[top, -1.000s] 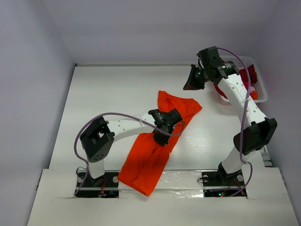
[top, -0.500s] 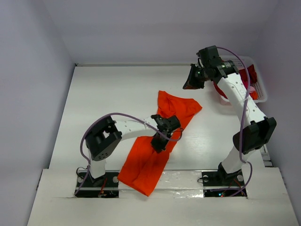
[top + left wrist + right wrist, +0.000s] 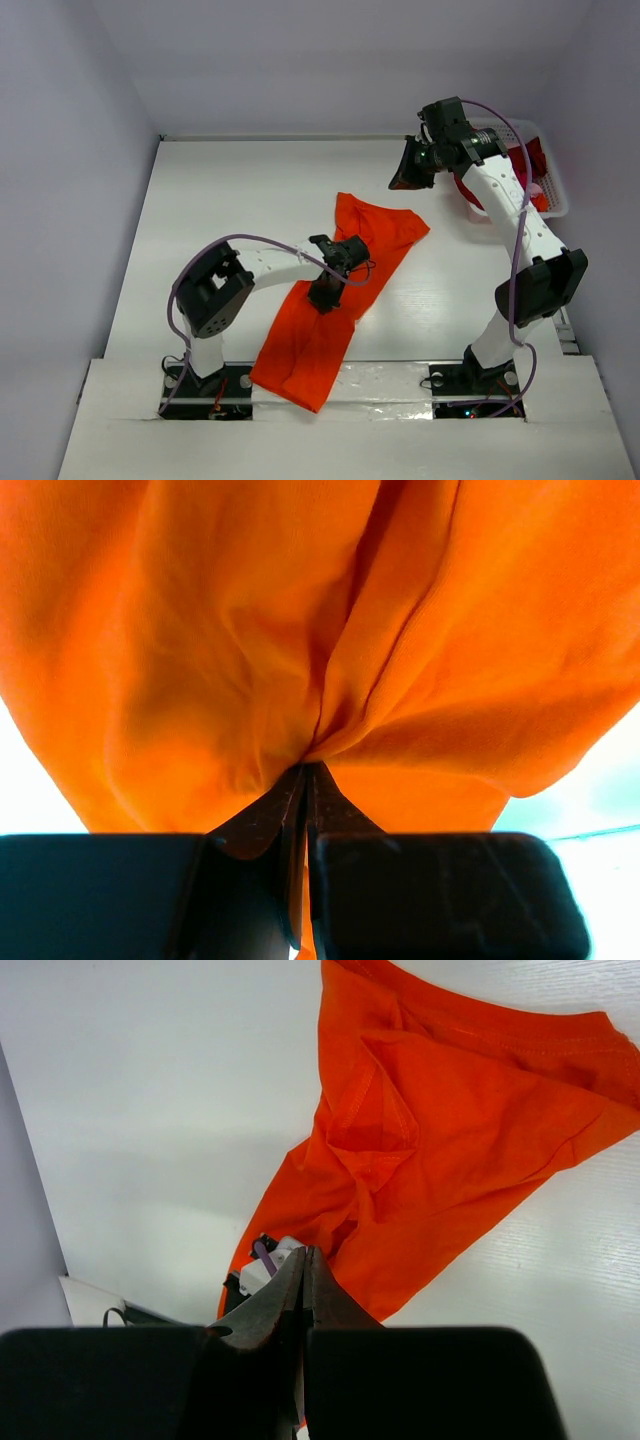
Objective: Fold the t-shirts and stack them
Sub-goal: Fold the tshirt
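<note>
White table (image 3: 220, 200), orange t-shirt (image 3: 380, 235) crumpled mid-surface and pinched in the tightly closed left gripper (image 3: 305, 768), right gripper (image 3: 306, 1252) pressed together, empty, aloft beside basket (image 3: 556, 200) of dark red t-shirts (image 3: 535, 158).

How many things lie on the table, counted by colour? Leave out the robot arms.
Orange t-shirt: 1
White basket: 1
Dark red cloth heap in the basket: 1 (number of shirts unclear)
Total: 3
</note>
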`<state>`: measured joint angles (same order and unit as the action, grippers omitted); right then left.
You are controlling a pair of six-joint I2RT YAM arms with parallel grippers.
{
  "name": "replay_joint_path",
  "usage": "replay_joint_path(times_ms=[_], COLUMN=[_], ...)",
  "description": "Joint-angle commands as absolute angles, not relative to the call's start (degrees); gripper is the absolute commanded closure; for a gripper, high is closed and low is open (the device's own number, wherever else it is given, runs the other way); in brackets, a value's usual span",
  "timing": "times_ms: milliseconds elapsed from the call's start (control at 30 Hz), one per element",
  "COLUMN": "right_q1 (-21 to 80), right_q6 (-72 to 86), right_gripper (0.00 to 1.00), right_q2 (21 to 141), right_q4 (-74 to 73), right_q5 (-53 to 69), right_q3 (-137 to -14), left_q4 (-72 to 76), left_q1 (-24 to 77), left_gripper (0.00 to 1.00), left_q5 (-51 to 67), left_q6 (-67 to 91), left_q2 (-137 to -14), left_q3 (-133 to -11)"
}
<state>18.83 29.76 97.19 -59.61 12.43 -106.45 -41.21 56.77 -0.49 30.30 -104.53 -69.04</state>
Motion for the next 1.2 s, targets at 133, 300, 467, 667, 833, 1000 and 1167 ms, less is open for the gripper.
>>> replay_joint_path(times_ms=[133,300,467,667,833,1000,1167], right_q1=[18.6,18.6,18.6,18.6,18.6,18.6,18.6], right_q6=[28.8,28.7,28.5,28.1,27.5,28.1,28.5], right_gripper=[1.00,1.00,1.00,1.00,1.00,1.00,1.00], right_q2=[96.8,96.9,96.8,94.9,93.2,92.2,93.1], right_q4=[-59.1,-59.7,-61.1,-62.5,-64.0,-63.9,-64.2], right_q5=[12.5,12.7,12.3,11.8,10.0,9.7,10.5], right_q3=[-108.3,-109.2,-111.5,-111.3,-110.8,-110.0,-111.7], left_q4=[-42.2,-41.7,-37.1,-36.5,-37.7,-34.9,-30.7], left_q1=[56.3,53.9,42.8,38.8,38.1,35.9,35.4], left_gripper=[1.00,1.00,1.00,1.00,0.93,0.99,0.98], left_q5=[2.2,3.2,4.1,5.1,8.7,11.8,12.9], left_q6=[29.6,28.0,27.1,25.7,24.7,26.3,25.3], left_q2=[-99.6,-99.2,-102.1,-117.2,-129.8,-133.3,-133.2], left_q3=[-74.5,-81.5,-86.6,-109.4,-127.6,-127.4,-121.9])
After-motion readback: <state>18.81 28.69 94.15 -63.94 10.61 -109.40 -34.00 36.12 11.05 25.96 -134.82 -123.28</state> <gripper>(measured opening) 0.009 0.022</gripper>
